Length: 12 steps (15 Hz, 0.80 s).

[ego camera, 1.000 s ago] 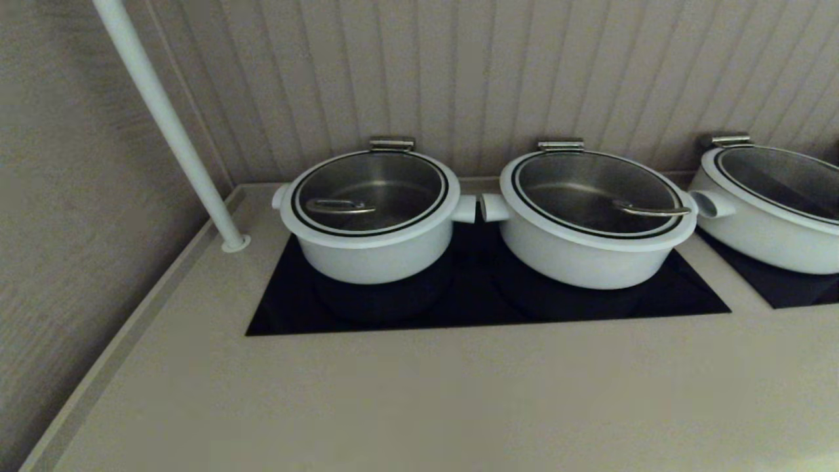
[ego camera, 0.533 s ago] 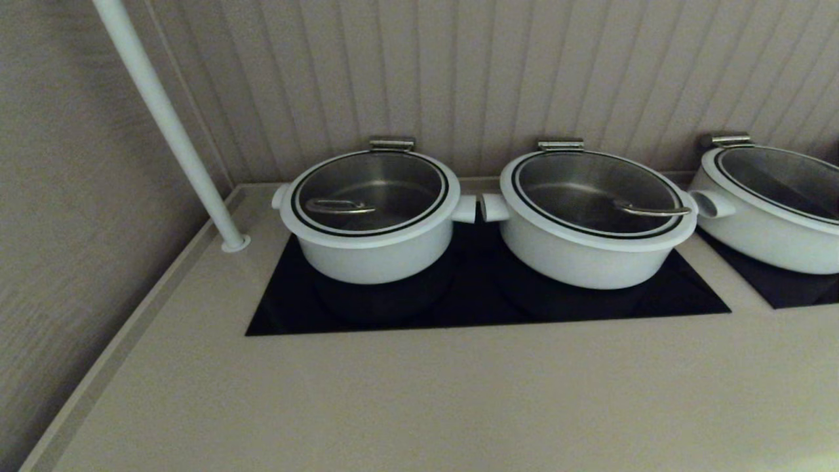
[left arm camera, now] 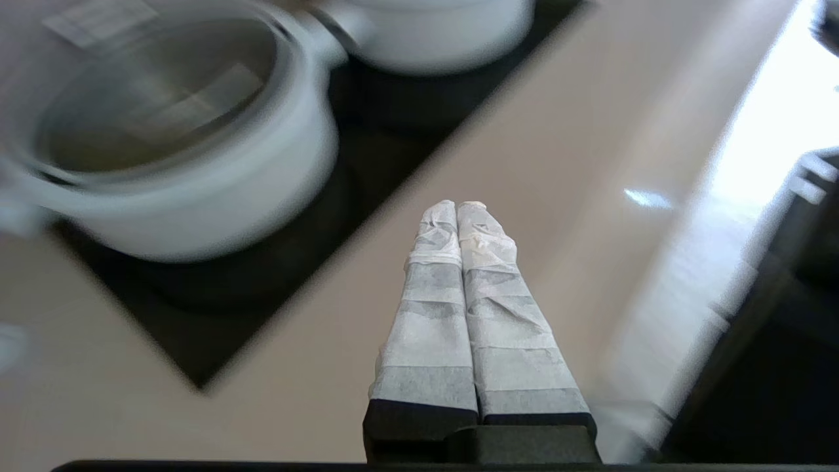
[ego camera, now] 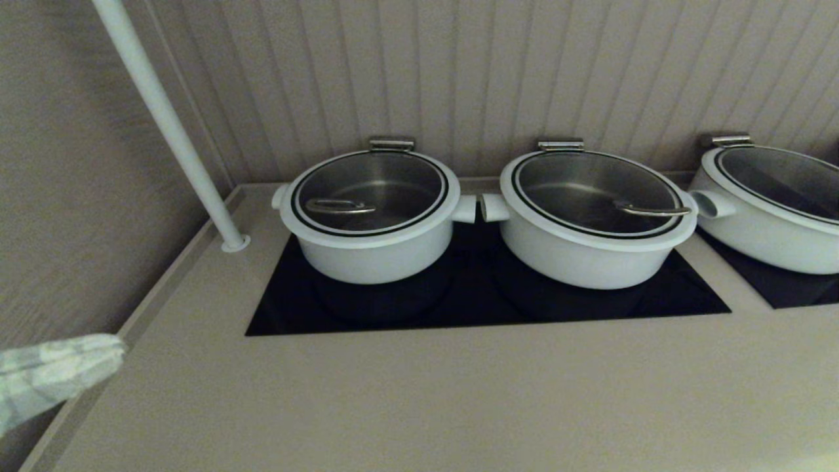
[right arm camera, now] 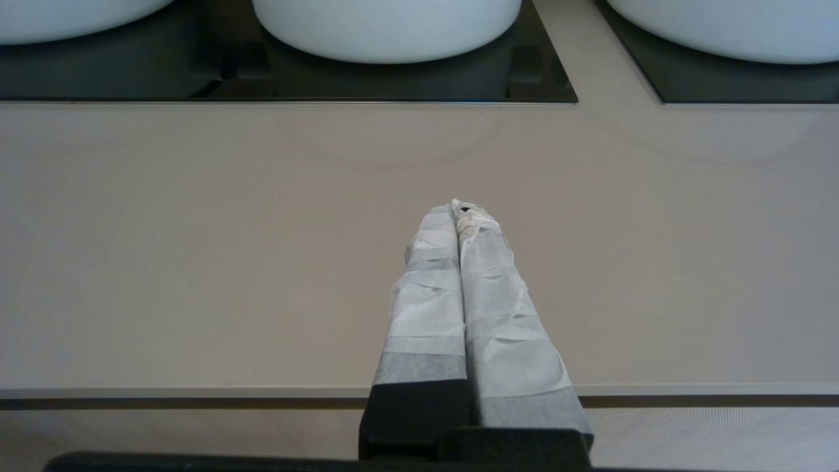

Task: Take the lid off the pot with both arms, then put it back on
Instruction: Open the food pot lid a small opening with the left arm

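Note:
The pot (ego camera: 370, 252) is the leftmost, narrowest and deepest of three white pots and stands on the black cooktop (ego camera: 472, 301). Its glass lid (ego camera: 393, 177) sits closed on it, with the steel loop handle (ego camera: 339, 208) near its left side. My left gripper (ego camera: 118, 351) enters at the left edge, over the counter's left rim, well short of the pot. Its white-wrapped fingers are shut and empty in the left wrist view (left arm camera: 459, 206), where the pot (left arm camera: 216, 190) shows ahead. My right gripper (right arm camera: 459, 208) is shut and empty over the counter near its front edge; it is outside the head view.
A wider lidded white pot (ego camera: 593, 252) stands right beside the task pot, their side handles nearly touching. A third pot (ego camera: 767, 236) is at the far right. A slanted white pole (ego camera: 177, 141) meets the counter left of the pot. A ribbed wall stands close behind.
My left gripper has come into the head view at the lower left edge. The pots and lids have not moved.

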Tool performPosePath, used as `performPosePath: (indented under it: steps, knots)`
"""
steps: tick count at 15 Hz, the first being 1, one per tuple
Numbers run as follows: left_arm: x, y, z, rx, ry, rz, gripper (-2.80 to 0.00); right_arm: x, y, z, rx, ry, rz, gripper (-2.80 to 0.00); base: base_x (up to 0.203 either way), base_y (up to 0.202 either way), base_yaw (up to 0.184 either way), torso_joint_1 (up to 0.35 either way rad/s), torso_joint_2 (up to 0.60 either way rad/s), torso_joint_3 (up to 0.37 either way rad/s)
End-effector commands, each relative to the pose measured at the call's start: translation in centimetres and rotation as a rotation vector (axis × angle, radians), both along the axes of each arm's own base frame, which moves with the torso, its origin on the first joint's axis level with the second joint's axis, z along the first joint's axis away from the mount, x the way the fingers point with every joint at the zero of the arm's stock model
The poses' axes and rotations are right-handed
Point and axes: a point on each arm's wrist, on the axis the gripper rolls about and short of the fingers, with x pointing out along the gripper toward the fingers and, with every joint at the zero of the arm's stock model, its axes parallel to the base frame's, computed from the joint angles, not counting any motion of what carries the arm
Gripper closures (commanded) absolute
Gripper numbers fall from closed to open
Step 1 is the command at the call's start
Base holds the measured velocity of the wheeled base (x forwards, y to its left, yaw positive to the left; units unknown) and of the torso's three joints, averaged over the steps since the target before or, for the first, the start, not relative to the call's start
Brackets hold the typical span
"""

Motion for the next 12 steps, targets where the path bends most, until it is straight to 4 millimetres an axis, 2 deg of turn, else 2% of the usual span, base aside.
performPosePath:
  steps: [1,6,10,12]
  knots:
    - [1.2,-0.7,-0.7,0.021,0.087,-0.063,0.00,0.0,0.0,0.0,0.000,0.001,0.001,0.00,0.000,0.000,0.000,0.000,0.00,0.000]
    - [3.5,-2.6,-1.7,0.082,0.178,-0.170,0.00,0.0,0.0,0.0,0.000,0.001,0.001,0.00,0.000,0.000,0.000,0.000,0.00,0.000]
    - [7.6,-4.9,-2.7,0.139,0.180,-0.164,0.00,0.0,0.0,0.0,0.000,0.001,0.001,0.00,0.000,0.000,0.000,0.000,0.00,0.000]
    - [9.7,-7.0,-3.0,0.167,0.146,-0.132,0.00,0.0,0.0,0.0,0.000,0.001,0.001,0.00,0.000,0.000,0.000,0.000,0.00,0.000]
